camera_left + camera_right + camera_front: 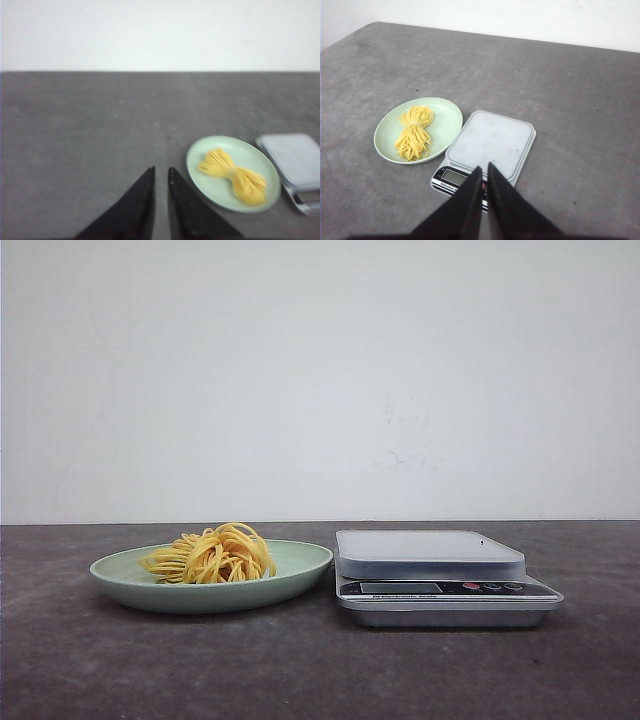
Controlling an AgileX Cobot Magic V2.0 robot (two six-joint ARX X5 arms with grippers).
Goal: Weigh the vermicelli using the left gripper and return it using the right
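Two pincers, neither holding anything. Left pincer (pixel 160 172) shows in the lower middle of its wrist frame, fingers nearly together with only a thin slit between them, empty, hovering over bare tabletop (pixel 90 130). Right pincer (pixel 484 170) sits low centre in its wrist frame, fingers also almost closed, empty, above the near edge of the scale (pixel 490 145). Front view shows no arm at all.

Vermicelli (pixel 212 555) lies on the pale green plate (pixel 300 565), lower left of centre in front view, bundle a bit left of the plate's middle. Plate is just beside the scale (pixel 440 575), which sits to its right; small gap, not touching as far as I can tell. Scale platform looks bare.

Step in hand, by my read: left reach and pick, nothing done yet. To do it well:
- spread the left fingers wide before descent; the slit is far too narrow for the bundle.
- move toward the plate; in left wrist view it sits lower right of the fingertips.
- wrist views show a pinched waist mid-bundle; grip across it so both lobes lift together.
- come in steep, over the rim; plate is shallow and light, could slide or tip if nudged.
- strands are loose, likely to trail; lift clear before crossing to the scale.
- keep the right arm off the platform so the reading stays clean.
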